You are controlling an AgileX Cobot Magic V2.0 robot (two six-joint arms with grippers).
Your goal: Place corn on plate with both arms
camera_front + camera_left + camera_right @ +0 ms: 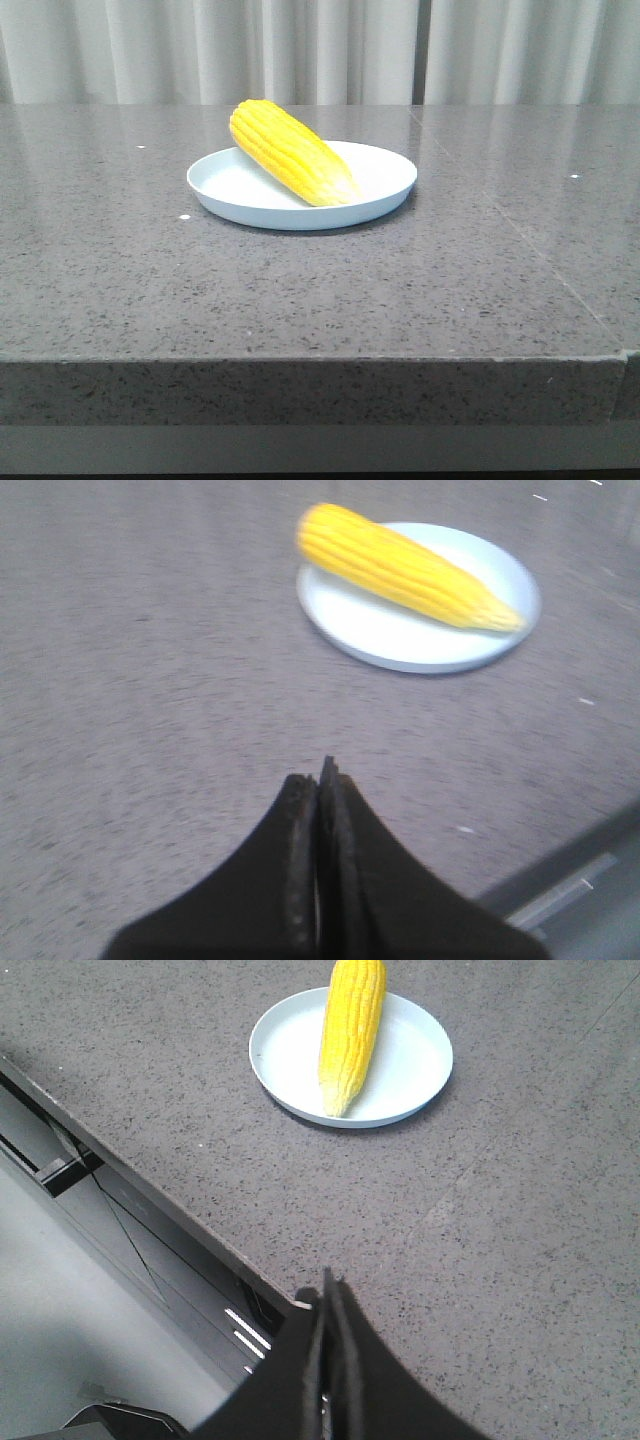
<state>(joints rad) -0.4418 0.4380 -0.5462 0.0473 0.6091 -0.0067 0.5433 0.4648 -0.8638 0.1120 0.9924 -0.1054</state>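
Grey speckled stone table (300, 300) stretches before pale curtains (320, 50). On it sits the plate (390, 185), the corn (290, 152) lying across it, blunt end overhanging the rim. Left gripper (322, 780) and right gripper (328, 1290) are both clamped closed, empty, well apart from the plate.

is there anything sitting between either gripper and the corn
Nothing visible. The corn already lies on the plate, and only bare table shows between it and the left gripper and the right gripper, both shut and empty.
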